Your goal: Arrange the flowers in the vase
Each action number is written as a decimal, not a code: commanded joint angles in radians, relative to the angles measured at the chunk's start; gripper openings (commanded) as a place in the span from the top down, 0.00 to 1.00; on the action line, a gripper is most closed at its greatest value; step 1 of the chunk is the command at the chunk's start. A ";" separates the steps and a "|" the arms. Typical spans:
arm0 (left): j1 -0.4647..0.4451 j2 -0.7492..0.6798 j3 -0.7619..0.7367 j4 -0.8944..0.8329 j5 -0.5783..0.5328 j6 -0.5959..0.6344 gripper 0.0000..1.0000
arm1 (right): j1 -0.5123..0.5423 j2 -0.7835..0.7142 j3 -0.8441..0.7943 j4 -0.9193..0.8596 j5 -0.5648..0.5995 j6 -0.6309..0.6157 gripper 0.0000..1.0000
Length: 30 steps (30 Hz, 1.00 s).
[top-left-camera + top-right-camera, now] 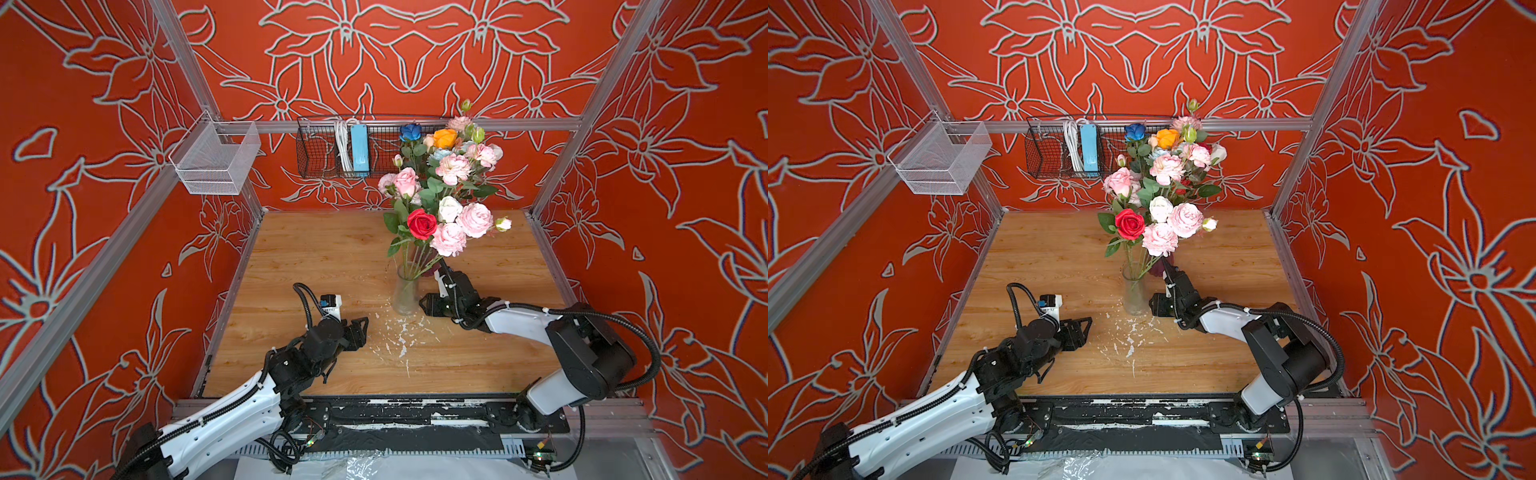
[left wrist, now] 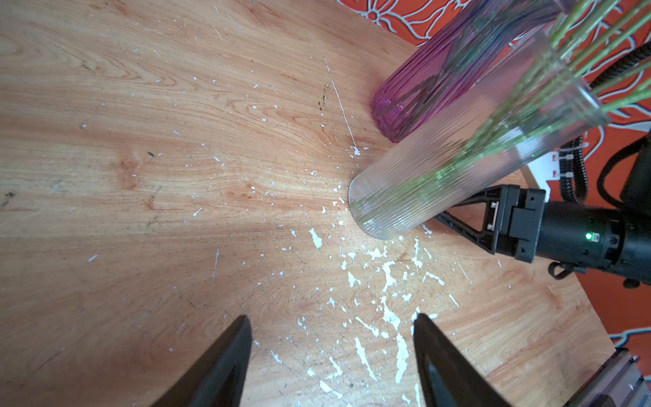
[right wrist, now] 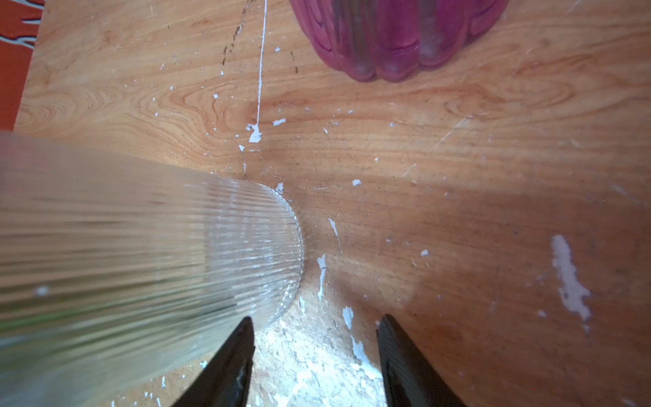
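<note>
Low in a top view, my left end effector point(image 1: 364, 332) waits open and empty; the flowers point(image 1: 444, 195) stand in the clear ribbed vase point(image 1: 406, 291) at centre. Left wrist view adds a purple vase point(image 2: 440, 81) behind it. Right wrist view: my right end effector point(image 3: 315, 319) is open and empty beside the ribbed vase's base, probably guarding it.

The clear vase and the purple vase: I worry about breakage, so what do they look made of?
Clear vase: transparent with fine lengthwise ribs and stems showing through, so glass or hard clear plastic; the look cannot settle which. Purple vase: translucent, glossy, with broad rounded flutes, likewise tinted glass or plastic.
</note>
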 commanded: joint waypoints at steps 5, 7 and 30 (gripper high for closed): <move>0.010 -0.066 0.091 -0.137 -0.069 0.065 0.27 | -0.005 -0.176 -0.057 -0.096 0.057 -0.006 0.42; 0.009 -0.085 0.130 -0.187 -0.094 0.087 0.27 | -0.007 -0.271 -0.095 -0.143 0.089 -0.009 0.42; 0.111 -0.004 0.079 0.169 -0.567 0.595 0.02 | -0.054 -0.936 -0.314 0.109 0.913 -0.729 0.02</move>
